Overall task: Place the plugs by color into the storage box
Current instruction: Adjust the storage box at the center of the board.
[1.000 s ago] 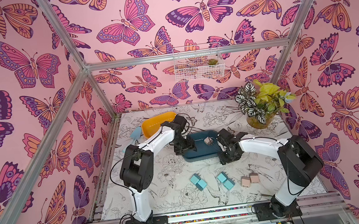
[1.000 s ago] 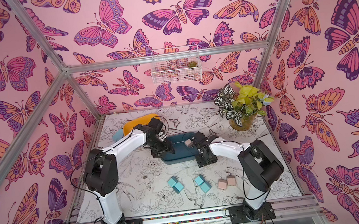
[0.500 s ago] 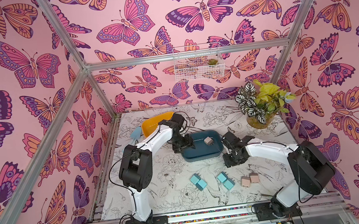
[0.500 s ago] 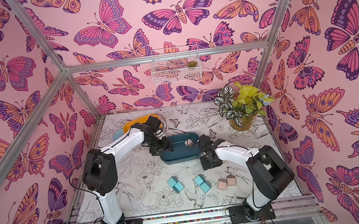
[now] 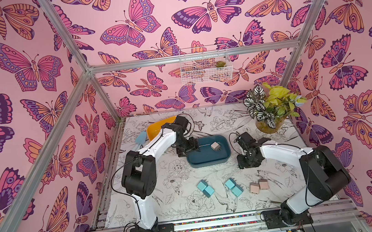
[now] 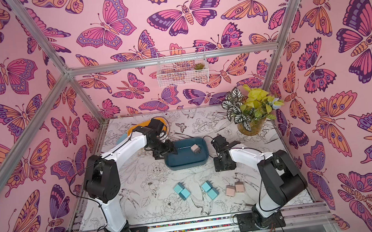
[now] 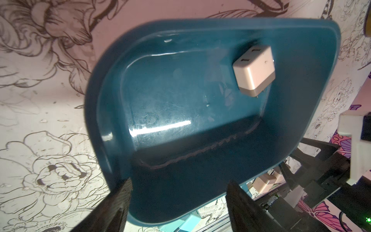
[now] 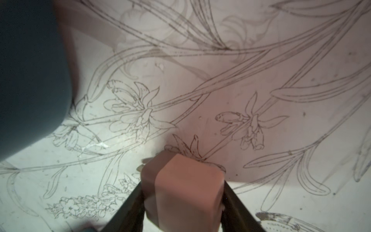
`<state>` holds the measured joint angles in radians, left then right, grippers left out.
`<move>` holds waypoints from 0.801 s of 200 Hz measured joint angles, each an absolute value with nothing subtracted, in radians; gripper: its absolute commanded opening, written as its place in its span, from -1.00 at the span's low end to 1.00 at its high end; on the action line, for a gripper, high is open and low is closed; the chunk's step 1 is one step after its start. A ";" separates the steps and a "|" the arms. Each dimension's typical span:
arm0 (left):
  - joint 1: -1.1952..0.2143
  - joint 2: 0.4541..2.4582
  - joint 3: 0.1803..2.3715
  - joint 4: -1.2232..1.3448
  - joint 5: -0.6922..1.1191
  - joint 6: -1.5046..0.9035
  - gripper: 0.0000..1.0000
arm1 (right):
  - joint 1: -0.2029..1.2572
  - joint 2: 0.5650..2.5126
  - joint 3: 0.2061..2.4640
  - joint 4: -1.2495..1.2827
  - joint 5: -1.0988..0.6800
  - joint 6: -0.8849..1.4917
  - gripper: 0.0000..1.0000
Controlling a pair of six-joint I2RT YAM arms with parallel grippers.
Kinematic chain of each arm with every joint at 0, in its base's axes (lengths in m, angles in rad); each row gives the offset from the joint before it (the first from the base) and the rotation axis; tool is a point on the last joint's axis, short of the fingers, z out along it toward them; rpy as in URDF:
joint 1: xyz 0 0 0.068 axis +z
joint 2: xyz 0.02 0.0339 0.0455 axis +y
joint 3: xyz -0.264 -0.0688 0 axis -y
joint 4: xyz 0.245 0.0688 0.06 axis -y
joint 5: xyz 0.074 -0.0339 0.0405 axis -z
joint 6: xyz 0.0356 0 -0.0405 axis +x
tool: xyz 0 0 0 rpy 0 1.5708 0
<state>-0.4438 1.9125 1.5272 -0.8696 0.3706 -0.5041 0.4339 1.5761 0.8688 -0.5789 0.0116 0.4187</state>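
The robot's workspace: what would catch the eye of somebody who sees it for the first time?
The pink walls with big butterflies strike first. In both top views a dark blue tray sits in the middle of the table with one pink plug inside, while four teal plugs and two pink plugs lie nearer the front. The right wrist view shows the right gripper holding another pink plug.

I am counting four teal plugs [image 5: 202,185], four pink plugs [image 5: 254,187], one dark teal tray [image 5: 209,163], one orange tray [image 5: 155,130], one pale-blue scoop [image 5: 141,138], one potted plant [image 5: 272,106] and one wire basket [image 5: 206,72].
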 measured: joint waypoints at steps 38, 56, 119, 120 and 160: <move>-0.429 1.893 1.527 -0.873 0.366 -0.504 0.54 | 0.433 1.614 0.888 -0.579 -0.002 0.414 0.60; -0.429 1.892 1.527 -0.873 0.366 -0.502 0.54 | 0.433 1.614 0.888 -0.581 -0.001 0.414 0.60; -0.430 1.892 1.525 -0.873 0.366 -0.501 0.51 | 0.424 1.584 0.887 -0.583 -0.014 0.372 0.62; -0.430 1.892 1.525 -0.873 0.366 -0.501 0.51 | 0.423 1.581 0.887 -0.583 -0.015 0.372 0.63; -0.430 1.892 1.525 -0.874 0.366 -0.501 0.51 | 0.396 1.517 0.887 -0.582 -0.032 0.348 0.76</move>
